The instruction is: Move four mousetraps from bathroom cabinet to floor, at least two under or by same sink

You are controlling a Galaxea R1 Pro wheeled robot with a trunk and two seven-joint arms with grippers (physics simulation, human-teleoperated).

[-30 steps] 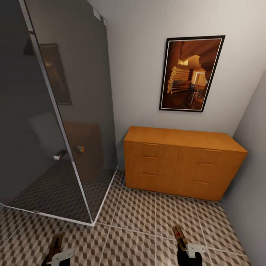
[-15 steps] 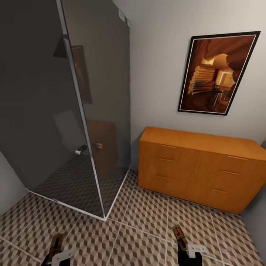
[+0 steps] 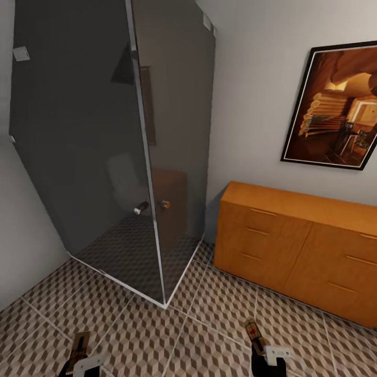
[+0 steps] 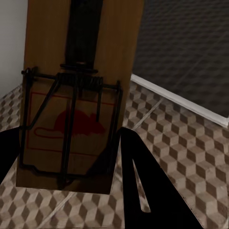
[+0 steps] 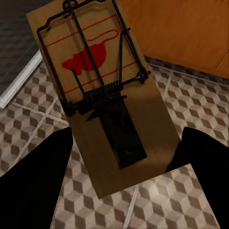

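Mousetraps [image 4: 74, 102] [image 5: 102, 95] in both grippers, fingertips visible at boards' side edges.

Shower enclosure [image 3: 110, 152] left; cabinet [image 3: 298, 243] right, against wall.

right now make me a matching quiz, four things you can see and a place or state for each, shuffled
Things:
1. cabinet
2. framed picture
3. shower enclosure
4. mousetrap in the right gripper

Places or states:
a. hangs on the wall
b. held above the bathroom floor
c. stands against the wall, drawers shut
d. dark glass panels, in the corner

Pairs: 1-c, 2-a, 3-d, 4-b
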